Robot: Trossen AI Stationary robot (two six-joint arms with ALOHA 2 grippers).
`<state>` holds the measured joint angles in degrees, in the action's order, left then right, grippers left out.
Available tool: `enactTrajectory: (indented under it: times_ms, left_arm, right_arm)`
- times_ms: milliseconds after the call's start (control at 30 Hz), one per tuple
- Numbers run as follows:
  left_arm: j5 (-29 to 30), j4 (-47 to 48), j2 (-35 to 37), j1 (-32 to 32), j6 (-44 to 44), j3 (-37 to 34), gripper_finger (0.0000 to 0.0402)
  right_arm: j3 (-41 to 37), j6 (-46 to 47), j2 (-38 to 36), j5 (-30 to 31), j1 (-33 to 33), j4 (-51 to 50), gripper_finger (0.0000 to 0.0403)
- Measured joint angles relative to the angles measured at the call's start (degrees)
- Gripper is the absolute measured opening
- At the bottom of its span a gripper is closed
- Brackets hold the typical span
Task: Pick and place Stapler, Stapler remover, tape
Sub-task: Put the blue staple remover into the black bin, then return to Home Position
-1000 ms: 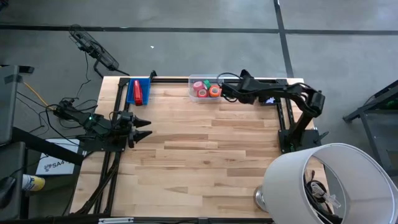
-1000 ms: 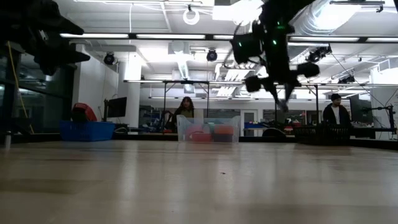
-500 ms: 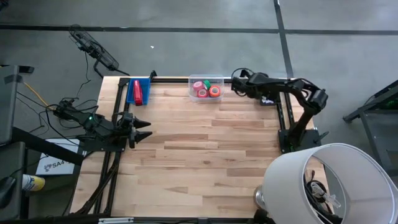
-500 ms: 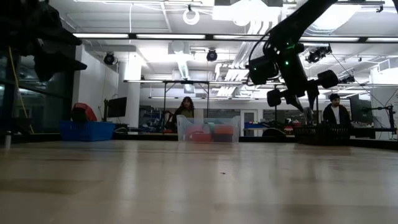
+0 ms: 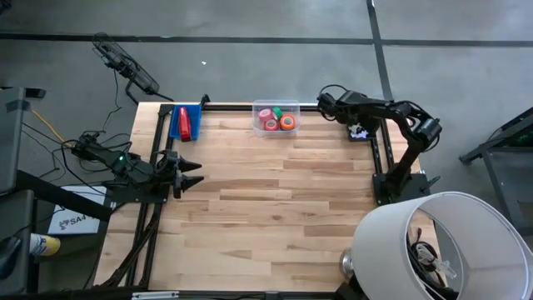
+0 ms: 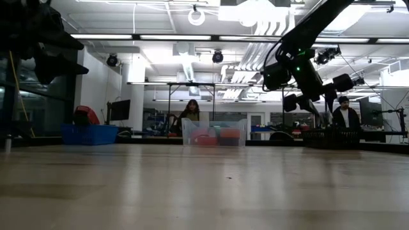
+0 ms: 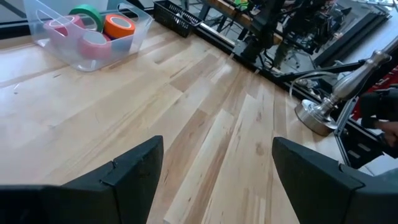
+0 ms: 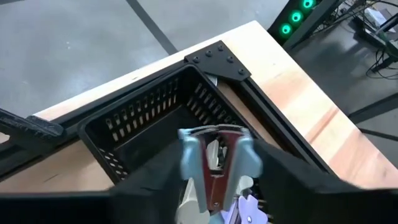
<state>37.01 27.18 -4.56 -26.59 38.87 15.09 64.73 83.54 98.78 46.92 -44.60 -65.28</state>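
My right gripper (image 8: pixel 214 186) hangs over the black basket (image 8: pixel 143 124) at the table's far right corner (image 5: pixel 364 133) and is shut on the silvery, dark-red stapler remover (image 8: pixel 214 163). The red stapler (image 5: pixel 183 122) lies in a blue tray (image 5: pixel 194 125) at the far left. Rolls of tape (image 5: pixel 277 120) in orange, green and pink (image 7: pixel 118 26) lie in a clear box (image 7: pixel 134 45) at the far edge. My left gripper (image 7: pixel 217 168) waits open above the table's left side (image 5: pixel 197 172), with nothing between its fingers. My right gripper has the stapler remover between its two fingers, which stand against its two silvery outer sides (image 8: pixel 188 163). The fingers slant down toward the far right corner. The remover is lifted clear above the basket's inside, its claw end pointing away from the wrist.
A lamp with a large white shade (image 5: pixel 441 246) and a metal foot (image 5: pixel 350 265) stands at the near right corner. Purple pieces (image 8: pixel 249 208) lie in the black basket. Bare wood fills the table's middle (image 5: pixel 275 200). People stand in the room behind (image 6: pixel 345 115).
My right gripper has swung from beside the clear box of tape toward the table's right edge, sunk a little and turned, and now hangs over the black basket.
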Motion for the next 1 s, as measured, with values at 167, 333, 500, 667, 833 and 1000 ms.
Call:
enactTrajectory:
  times_ms: [167, 333, 500, 667, 833, 1000]
  left_arm:
    - [0.93, 0.00, 0.00, 0.00, 0.00, 0.00, 0.0295]
    - [2.19, -0.02, 0.00, -0.02, 0.42, 0.00, 0.0295]
    - [2.28, -0.04, 0.00, -0.02, 1.87, 0.02, 0.0295]
    - [2.40, -0.05, 0.00, -0.02, 3.28, 0.04, 0.0295]
    - [-2.19, -0.57, -0.02, -0.04, 3.78, 0.06, 0.0295]
    - [-3.71, -0.94, -0.07, -0.07, 6.25, 0.09, 0.0296]
  right_arm:
    - [0.00, -0.65, 0.00, -0.36, -0.05, -0.02, 0.0252]
    - [0.00, -2.81, 0.00, 0.78, -0.05, 0.00, 0.0286]
    - [0.01, -3.02, 0.00, 0.45, 0.60, -0.02, 0.0289]
    - [0.02, -5.01, 0.00, -0.36, 4.00, 0.06, 0.0290]
    - [0.02, -9.75, 0.00, 0.10, 10.98, 0.15, 0.0290]
    - [0.02, -15.91, 0.00, 5.27, 21.55, 0.15, 0.0291]
